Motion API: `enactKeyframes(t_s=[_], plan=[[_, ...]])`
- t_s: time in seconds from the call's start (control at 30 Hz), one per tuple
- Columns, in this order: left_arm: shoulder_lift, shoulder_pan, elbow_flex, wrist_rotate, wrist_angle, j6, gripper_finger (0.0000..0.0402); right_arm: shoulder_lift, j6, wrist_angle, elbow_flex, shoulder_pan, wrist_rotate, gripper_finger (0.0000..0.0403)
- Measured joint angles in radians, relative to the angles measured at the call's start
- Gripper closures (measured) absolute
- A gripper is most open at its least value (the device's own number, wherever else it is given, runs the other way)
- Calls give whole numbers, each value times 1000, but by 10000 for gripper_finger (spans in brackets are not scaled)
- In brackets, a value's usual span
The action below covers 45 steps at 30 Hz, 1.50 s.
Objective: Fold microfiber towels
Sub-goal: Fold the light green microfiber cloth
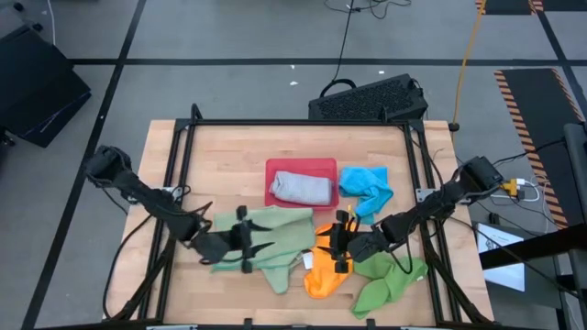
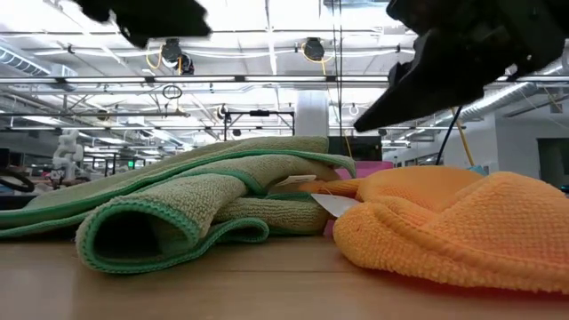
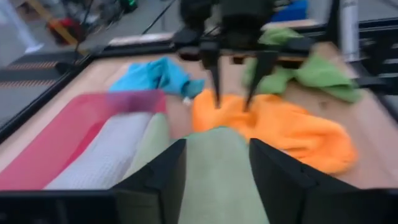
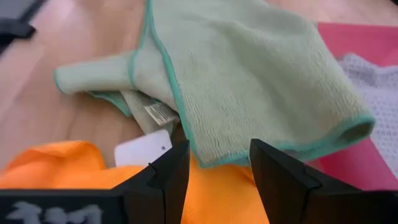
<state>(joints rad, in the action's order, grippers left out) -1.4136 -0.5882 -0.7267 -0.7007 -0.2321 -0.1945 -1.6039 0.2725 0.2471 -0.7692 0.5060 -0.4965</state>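
I'm sitting with one grey towel folded in the red tray, frame centre. Sage, orange, blue and green are lying rumpled. Left gripper and right gripper are hovering open, holding nothing.

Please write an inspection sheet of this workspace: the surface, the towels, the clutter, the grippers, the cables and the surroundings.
Surface: wooden table, black frame.
Job's things: grey-blue towel folded in the red tray; sage green towels spread in front of it; orange towel, bright blue towel and bright green towel crumpled.
Clutter: nothing seen.
Grippers: left gripper open over the sage green towels; right gripper open over the orange towel.
Cables: a dark cable and an orange cable on the floor.
Surroundings: black crate behind the table.
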Motion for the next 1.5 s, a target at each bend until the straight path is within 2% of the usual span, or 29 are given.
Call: enactKeyframes(t_s=[0.23, 0.3, 0.43, 0.5, 0.57, 0.67, 0.9, 1.0, 1.1, 1.23, 1.5], plan=[[-26, 205, -83, 113, 193, -25, 146, -11, -98, 4, 0, -1, -13, 243], [-26, 285, -92, 213, 232, -24, 130, -10, -120, 9, 0, -1, -60, 243], [-26, 428, -96, 491, 262, -10, 116, -10, -135, 3, 0, -20, -173, 243], [-27, 471, -96, 558, 291, 1, 115, -11, -125, 9, 0, -39, -218, 243], [-27, 499, -96, 577, 296, 29, 118, -10, -102, 11, 0, -67, -239, 241], [-26, 529, -96, 629, 292, 62, 132, -10, -68, 12, 0, -135, -172, 231], [-26, 535, -96, 648, 306, 62, 177, -10, 42, 46, 1, -299, 167, 177], [-26, 520, -96, 648, 303, 62, 193, -10, 45, 63, 1, -331, 214, 162], [-26, 504, -96, 648, 303, 61, 206, -10, 38, 91, 1, -343, 259, 164], [-26, 472, -96, 620, 288, 54, 217, -10, 45, 94, 1, -359, 315, 212], [-26, 441, -96, 593, 240, 61, 220, -10, -23, 130, 1, -373, 320, 384]])
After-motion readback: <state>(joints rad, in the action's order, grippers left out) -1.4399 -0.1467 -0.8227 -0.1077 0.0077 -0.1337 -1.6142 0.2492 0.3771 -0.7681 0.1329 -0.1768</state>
